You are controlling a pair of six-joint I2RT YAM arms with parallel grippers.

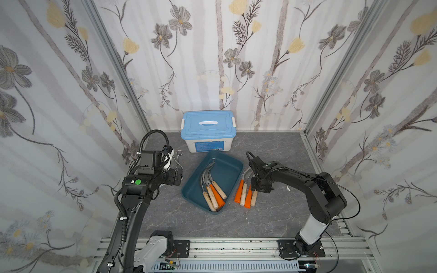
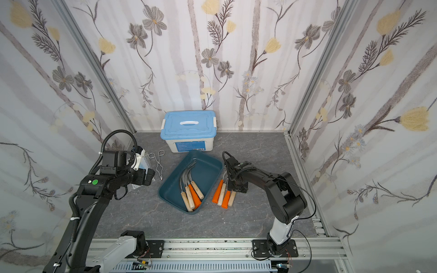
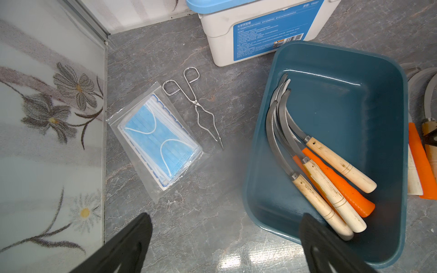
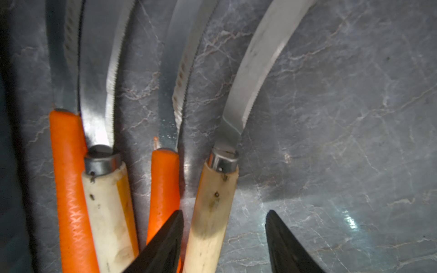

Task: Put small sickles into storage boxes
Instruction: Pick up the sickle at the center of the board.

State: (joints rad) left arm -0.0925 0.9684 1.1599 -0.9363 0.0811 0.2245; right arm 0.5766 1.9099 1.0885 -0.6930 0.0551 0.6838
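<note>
In both top views four sickles [image 1: 246, 195] lie on the worktop [image 1: 272, 212] just beside the tray [image 1: 227, 172], several more inside. Left wrist: left tool [image 3: 225, 219] spread, empty. Right wrist: right tool [image 4: 224, 212] straddles a pale wooden handle [image 4: 212, 201], unclenched; serrated grey blade [image 4: 250, 71]. Next I'd squeeze and lift.

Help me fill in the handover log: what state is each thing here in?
White box, lid on.
Teal tray, uncovered, partly filled.
Sickles in the tray, piled together.
Sickles beside the tray, four lying on the table.
Right gripper, open, astride the one farthest from the tray.
Left gripper, open, empty.
Wire tongs, shut, lying flat.
Mask pack, bagged, lying flat.
</note>
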